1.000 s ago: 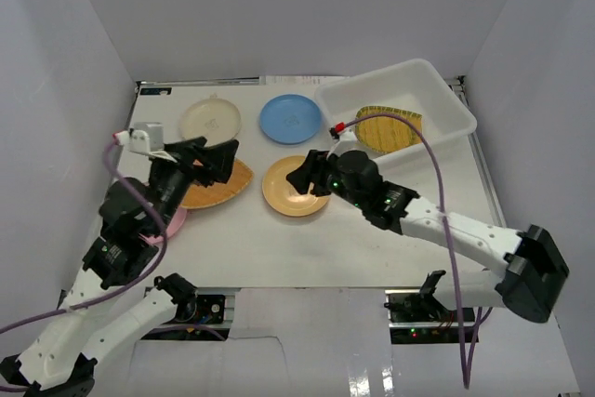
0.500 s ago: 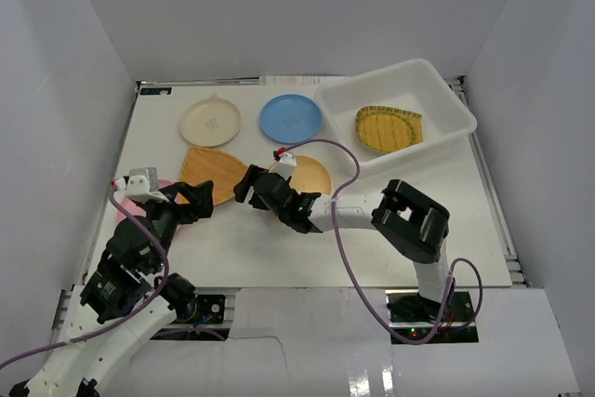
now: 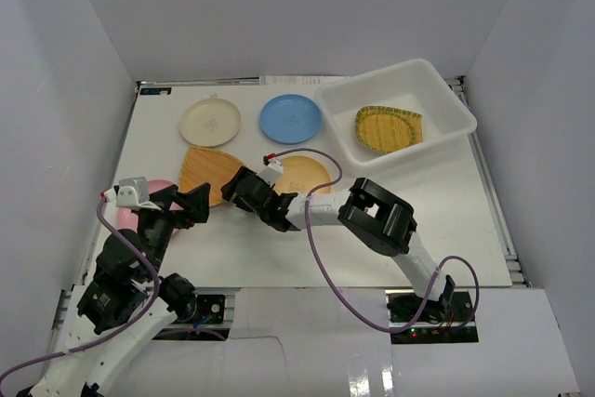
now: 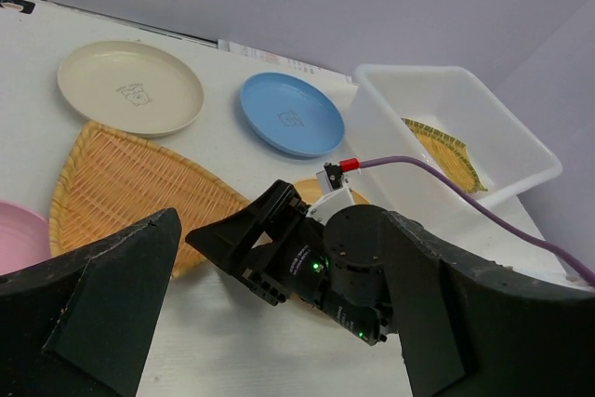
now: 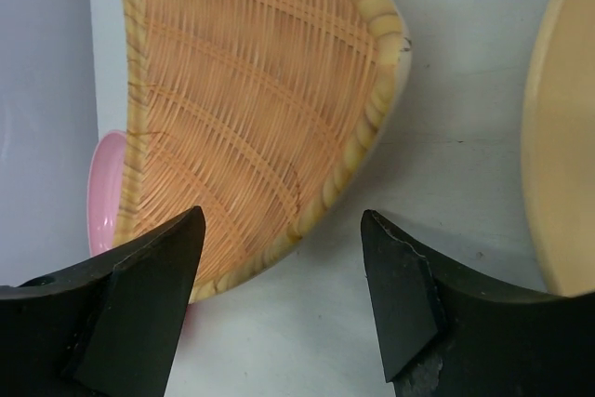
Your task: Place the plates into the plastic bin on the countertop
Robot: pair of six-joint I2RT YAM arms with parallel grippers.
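White countertop (image 3: 232,248) carries the cream plate (image 3: 210,122), blue plate (image 3: 290,118), orange-yellow plate (image 3: 311,174), pink plate (image 4: 19,234) and fan-shaped woven tray (image 3: 204,172), left of the plastic bin (image 3: 409,99), which holds a second woven tray (image 3: 386,127). Right gripper (image 5: 279,253), released, hovers at the fan-shaped tray's right edge; left gripper (image 3: 186,204), released, near-left

The white countertop (image 3: 465,202) carries a cream plate (image 3: 210,122) and a blue plate (image 3: 291,118) along its far side, the plastic bin (image 3: 386,92) at far right, and nearer, a fan-shaped bamboo tray (image 3: 206,172) between a pink plate (image 4: 17,234) and an orange-yellow plate (image 3: 309,172).
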